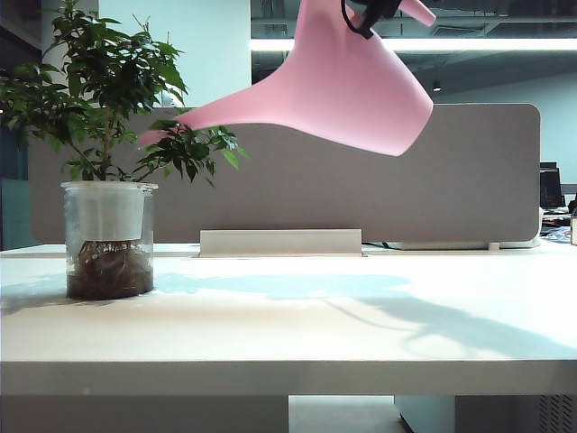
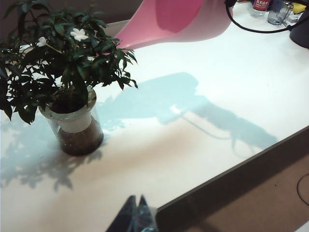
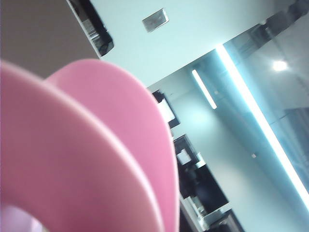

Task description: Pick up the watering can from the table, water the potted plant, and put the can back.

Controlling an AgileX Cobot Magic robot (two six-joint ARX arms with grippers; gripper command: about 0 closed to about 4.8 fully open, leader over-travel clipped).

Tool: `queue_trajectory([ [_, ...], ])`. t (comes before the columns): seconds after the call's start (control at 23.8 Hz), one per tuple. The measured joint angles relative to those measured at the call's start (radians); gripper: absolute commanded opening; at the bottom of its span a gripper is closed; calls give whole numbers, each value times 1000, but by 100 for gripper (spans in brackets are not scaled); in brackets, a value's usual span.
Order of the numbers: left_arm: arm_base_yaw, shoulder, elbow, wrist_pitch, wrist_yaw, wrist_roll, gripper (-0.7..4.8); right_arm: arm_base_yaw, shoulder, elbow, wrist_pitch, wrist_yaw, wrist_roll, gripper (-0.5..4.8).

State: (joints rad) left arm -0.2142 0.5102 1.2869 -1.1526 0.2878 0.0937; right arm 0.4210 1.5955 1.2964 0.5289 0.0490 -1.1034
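Observation:
The pink watering can [image 1: 343, 90] hangs high over the white table [image 1: 315, 325], tipped with its long spout [image 1: 171, 126] reaching into the leaves of the potted plant [image 1: 108, 108]. My right gripper [image 1: 366, 14] is shut on the can's handle at the top edge of the exterior view; in the right wrist view the pink body [image 3: 96, 145] hides the fingers. The plant stands in a clear glass pot [image 2: 75, 130] at the table's left, with the can [image 2: 169, 21] above it. My left gripper [image 2: 136, 208] is shut and holds nothing, high over the table's front edge.
A grey partition panel [image 1: 469, 180] runs along the back of the table, with a pale bracket [image 1: 280, 242] at its foot. Bottles [image 2: 263, 5] lie at the far corner, and a black cable hangs from my right arm. The table's front edge [image 2: 231, 169] drops to the floor.

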Motion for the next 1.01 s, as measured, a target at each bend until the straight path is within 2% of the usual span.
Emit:
queue_trajectory([
  [0.21, 0, 0, 0, 0, 0, 0, -5, 0, 0, -2, -86, 63, 114, -6],
  [0.29, 0, 0, 0, 0, 0, 0, -5, -1, 1, -3, -101, 85, 223, -6],
  [0.46, 0, 0, 0, 0, 0, 0, -5, -2, 0, -13, -84, 136, 368, -6],
  [0.63, 0, 0, 0, 0, 0, 0, -5, -3, -5, -127, -48, 188, 501, -6],
  [0.92, 0, 0, 0, 0, 0, 0, -5, -37, -8, -371, 161, 212, 752, -6],
  [1.01, 0, 0, 0, 0, 0, 0, -5, -73, -7, -449, 274, 213, 858, -6],
])
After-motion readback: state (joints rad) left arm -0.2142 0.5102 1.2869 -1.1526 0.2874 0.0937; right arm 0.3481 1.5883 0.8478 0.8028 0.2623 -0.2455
